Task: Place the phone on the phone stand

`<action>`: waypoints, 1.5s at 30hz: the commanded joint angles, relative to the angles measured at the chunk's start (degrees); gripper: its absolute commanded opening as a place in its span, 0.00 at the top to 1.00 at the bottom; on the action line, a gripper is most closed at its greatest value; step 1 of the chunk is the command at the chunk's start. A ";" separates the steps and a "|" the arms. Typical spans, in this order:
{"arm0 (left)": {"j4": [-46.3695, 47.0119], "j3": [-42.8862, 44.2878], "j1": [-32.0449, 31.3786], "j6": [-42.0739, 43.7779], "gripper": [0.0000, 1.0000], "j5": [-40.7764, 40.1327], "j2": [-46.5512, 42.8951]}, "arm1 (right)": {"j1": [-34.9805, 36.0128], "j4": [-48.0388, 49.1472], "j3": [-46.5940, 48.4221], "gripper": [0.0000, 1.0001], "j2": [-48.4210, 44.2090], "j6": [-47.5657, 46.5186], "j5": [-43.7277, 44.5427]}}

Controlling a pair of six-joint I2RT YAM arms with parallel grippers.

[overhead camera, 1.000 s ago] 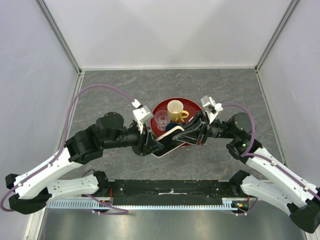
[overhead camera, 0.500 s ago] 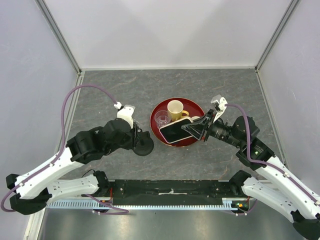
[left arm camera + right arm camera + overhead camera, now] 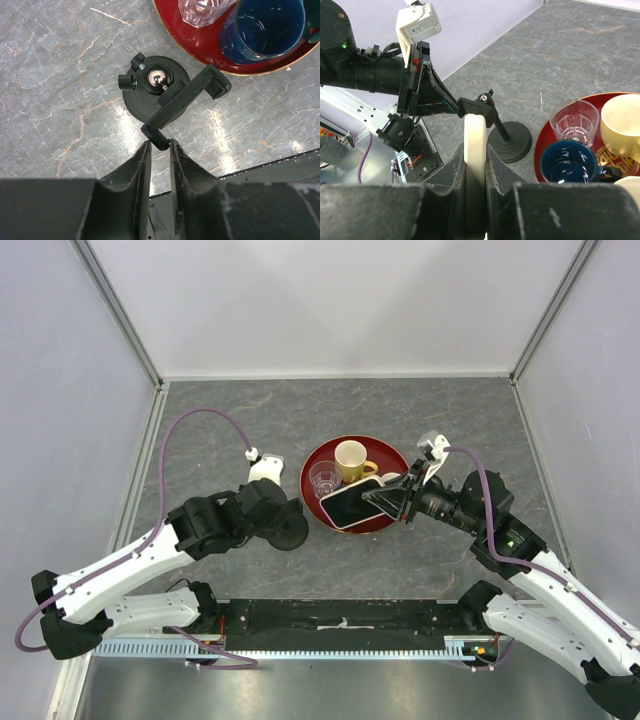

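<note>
Clamping the pale-rimmed black phone (image 3: pixel 474 135), the right gripper (image 3: pixel 475 156) is hovering; only wrist views are showing the left gripper (image 3: pixel 160 144) pinching the black disc-based stand (image 3: pixel 180 97).

Counter (image 3: pixel 250 420): grey stone-look top with pale veins; bright glare patches (image 3: pixel 220 125) in left wrist view. Back wall (image 3: pixel 330 300), left wall (image 3: pixel 60 420) and right wall (image 3: pixel 590 420): plain pale panels. Aluminium posts (image 3: pixel 120 310) at both rear corners. Black rail (image 3: pixel 340 618) along near edge, brushed metal sheet (image 3: pixel 330 695) beyond it. Light even, soft shadows.
</note>
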 commanded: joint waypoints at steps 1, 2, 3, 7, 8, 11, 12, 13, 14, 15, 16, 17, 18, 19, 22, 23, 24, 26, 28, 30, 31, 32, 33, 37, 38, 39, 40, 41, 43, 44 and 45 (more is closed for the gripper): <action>3.07 -1.51 0.05 -0.76 0.71 -2.45 0.38 | 0.18 5.21 2.66 1.00 -0.74 0.18 -0.27; 2.99 -1.60 0.05 -0.67 0.69 -2.45 0.29 | 0.18 5.30 2.75 1.00 -0.21 0.26 -0.80; 2.81 -1.77 0.05 -0.67 0.68 -2.45 0.38 | 0.18 5.48 2.75 1.00 0.05 0.26 -1.06; 2.28 -2.65 0.14 -1.46 0.62 -2.71 -0.32 | 0.18 6.44 2.66 1.00 1.46 0.70 -2.29; 2.37 -3.00 0.14 -1.64 0.61 -3.41 -0.50 | 0.18 6.62 2.66 1.00 1.90 0.79 -2.47; 3.95 -4.15 0.14 -1.20 0.61 -4.99 -1.11 | 0.18 7.50 2.40 1.00 2.34 1.49 -3.18; 4.91 -4.85 0.14 -0.85 0.61 -5.26 -1.29 | 0.18 7.93 2.31 1.00 2.34 1.49 -3.52; 6.31 -5.11 0.23 -0.33 0.62 -5.35 -1.38 | 0.18 8.20 2.31 1.00 2.51 1.58 -3.70; 7.20 -5.38 0.32 0.11 0.63 -5.43 -1.55 | 0.18 8.29 2.22 1.00 2.86 1.76 -3.97; 7.81 -5.73 0.40 0.29 0.65 -5.43 -1.56 | 0.18 8.38 2.22 1.00 3.13 1.84 -4.58; 8.60 -5.82 0.49 0.90 0.68 -5.43 -1.56 | 0.18 8.38 2.22 1.00 3.48 1.84 -4.84; 8.87 -5.91 0.58 1.17 0.71 -5.43 -1.56 | 0.18 8.29 2.40 1.00 4.35 1.84 -5.19; 9.14 -6.08 0.58 1.87 0.74 -5.61 -1.82 | 0.26 7.86 2.57 1.00 4.88 1.32 -6.94; 9.57 -6.26 0.58 2.49 0.81 -5.44 -2.08 | 0.18 7.68 2.75 1.00 6.11 0.97 -8.17; 11.24 -7.66 0.58 5.81 0.92 -4.39 -4.10 | 0.26 6.54 3.45 1.00 7.87 -0.44 -10.46; 12.29 -8.54 0.67 6.88 0.94 -3.60 -4.80 | 0.35 6.45 3.80 1.00 8.14 -0.96 -11.34; 12.74 -8.89 0.67 8.97 0.95 -2.81 -6.20 | 0.53 6.45 3.89 1.00 8.31 -1.92 -11.96; 13.88 -9.94 0.67 10.92 0.98 0.01 -7.96 | 1.05 6.36 4.24 1.00 8.40 -3.25 -12.67; 14.06 -10.56 0.75 13.21 0.98 1.76 -10.24 | 2.37 5.04 5.47 1.00 9.10 -5.52 -12.58; 14.15 -10.83 0.76 15.13 0.98 2.64 -11.39 | 4.99 1.20 7.05 1.00 10.24 -7.37 -10.83; 14.06 -10.74 0.76 15.84 0.98 4.48 -12.36 | 6.05 -0.31 7.93 1.00 11.73 -9.56 -9.87; 14.41 -10.48 0.76 16.46 0.98 5.28 -12.71 | 8.68 -2.58 9.76 1.00 12.44 -10.54 -6.38; 15.20 -10.48 0.76 17.77 0.98 6.85 -12.89 | 10.01 -3.22 10.48 1.00 13.06 -11.24 -4.43; 15.12 -9.95 0.84 18.23 0.95 7.13 -10.53 | 13.62 -3.66 13.03 1.00 15.78 -11.52 -0.10; 15.12 -9.95 0.84 18.05 0.92 7.13 -10.00 | 13.89 -2.71 13.03 1.00 15.79 -11.34 -0.19; 15.12 -9.95 0.93 17.53 0.89 7.31 -9.47 | 13.97 -2.26 12.86 1.00 15.61 -10.82 0.16; 15.03 -10.12 1.02 17.26 0.80 7.57 -9.20 | 14.06 -1.82 12.25 1.00 15.09 -10.46 0.60; 15.03 -10.21 1.02 16.91 0.77 7.83 -8.85 | 14.15 -1.38 12.07 1.00 14.82 -9.85 0.78; 14.85 -10.04 1.11 16.29 0.69 8.36 -9.02 | 14.24 -1.38 11.19 1.00 13.68 -9.67 1.39; 14.68 -9.95 1.11 16.03 0.68 8.45 -9.55 | 14.24 -1.38 10.93 1.00 13.24 -9.32 1.57; 14.50 -9.78 1.11 15.77 0.66 8.80 -9.90 | 14.33 -1.46 10.75 1.00 12.80 -9.23 1.66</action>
